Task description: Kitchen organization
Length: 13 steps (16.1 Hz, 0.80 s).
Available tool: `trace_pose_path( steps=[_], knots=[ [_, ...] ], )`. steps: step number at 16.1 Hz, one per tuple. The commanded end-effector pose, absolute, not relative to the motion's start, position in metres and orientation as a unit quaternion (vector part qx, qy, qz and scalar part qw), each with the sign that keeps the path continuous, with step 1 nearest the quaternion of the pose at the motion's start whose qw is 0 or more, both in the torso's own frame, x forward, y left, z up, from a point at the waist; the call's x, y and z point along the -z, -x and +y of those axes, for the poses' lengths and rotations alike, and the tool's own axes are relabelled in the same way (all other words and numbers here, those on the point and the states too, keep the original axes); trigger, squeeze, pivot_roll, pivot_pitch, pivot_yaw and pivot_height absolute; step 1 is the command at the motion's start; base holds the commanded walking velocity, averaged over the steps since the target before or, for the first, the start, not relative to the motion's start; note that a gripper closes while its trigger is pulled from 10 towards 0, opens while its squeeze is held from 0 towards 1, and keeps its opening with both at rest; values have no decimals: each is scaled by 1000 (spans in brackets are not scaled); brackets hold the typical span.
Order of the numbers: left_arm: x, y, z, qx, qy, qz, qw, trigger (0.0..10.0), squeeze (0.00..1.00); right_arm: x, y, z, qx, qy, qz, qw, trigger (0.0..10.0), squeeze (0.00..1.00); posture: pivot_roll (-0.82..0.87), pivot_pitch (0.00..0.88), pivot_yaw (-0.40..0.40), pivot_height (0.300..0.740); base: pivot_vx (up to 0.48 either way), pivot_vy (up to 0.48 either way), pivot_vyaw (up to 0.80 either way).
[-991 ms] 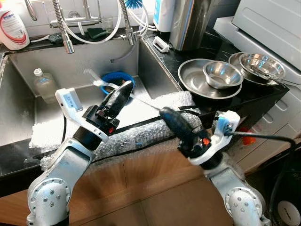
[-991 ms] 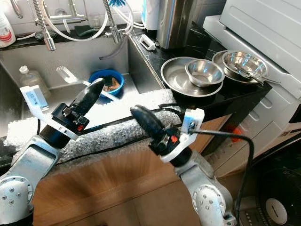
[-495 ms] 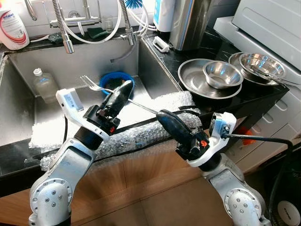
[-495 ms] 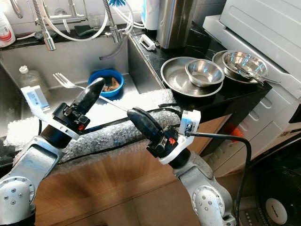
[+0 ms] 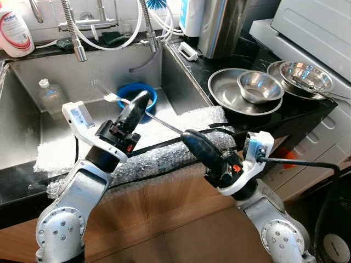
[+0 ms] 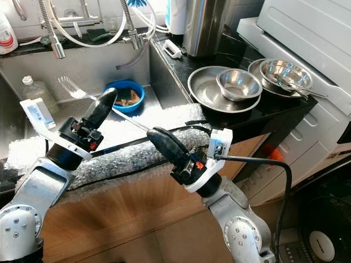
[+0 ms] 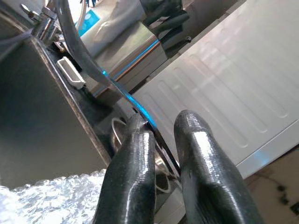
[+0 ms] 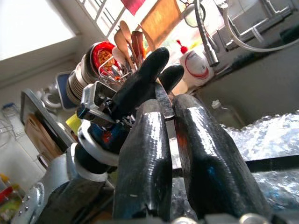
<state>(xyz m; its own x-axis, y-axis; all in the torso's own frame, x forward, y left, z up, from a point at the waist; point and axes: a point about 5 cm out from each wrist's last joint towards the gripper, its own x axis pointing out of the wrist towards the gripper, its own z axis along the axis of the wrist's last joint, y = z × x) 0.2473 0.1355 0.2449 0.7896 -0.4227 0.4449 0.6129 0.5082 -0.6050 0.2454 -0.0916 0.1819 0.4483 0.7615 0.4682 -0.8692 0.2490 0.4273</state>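
A metal fork [image 5: 164,123] hangs slantwise over the sink's front edge, its blurred tines [image 5: 108,94] pointing toward the sink. My left gripper [image 5: 140,99] is slightly open around the fork's middle; in the left wrist view the thin handle [image 7: 122,91] runs between the two black fingers [image 7: 135,158]. My right gripper [image 5: 188,135] is shut on the handle's end, and the right wrist view has the handle [image 8: 164,105] pinched between its fingers [image 8: 145,140]. Both grippers hover just above the bubble wrap [image 5: 164,154] on the counter edge.
The steel sink [image 5: 33,71] holds a blue bowl [image 5: 149,89] and a clear bottle [image 5: 52,98]. Faucet hoses [image 5: 74,33] hang at the back. On the right counter sit a steel pan [image 5: 222,90] with a bowl [image 5: 259,86] in it, and another bowl [image 5: 304,74].
The right gripper has shifted a little left with the handle's end. The left gripper edged toward the sink, and the fork's tines swung slightly over the basin.
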Motion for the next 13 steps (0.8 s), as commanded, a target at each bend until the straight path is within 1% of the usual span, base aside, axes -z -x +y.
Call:
trace_pose_path(
  steps=[1,11,12,13],
  knots=[
    [-249,-246,136,299,393,-130,860,0,0,-186,-242,-92,-526,-317,-90,784,10000,0,75,137,-80,740,0,0,0],
    [-253,-248,141,285,410,-145,854,0,0,-184,-244,-91,-522,-309,-86,790,10000,0,76,134,-81,740,0,0,0],
    [-254,-248,142,284,413,-147,853,0,0,-183,-244,-92,-521,-308,-85,791,10000,569,79,133,-82,740,0,0,0],
    [-253,-248,142,285,412,-146,853,0,0,-183,-244,-92,-521,-307,-85,792,10000,973,79,133,-81,740,0,0,0]
  ],
)
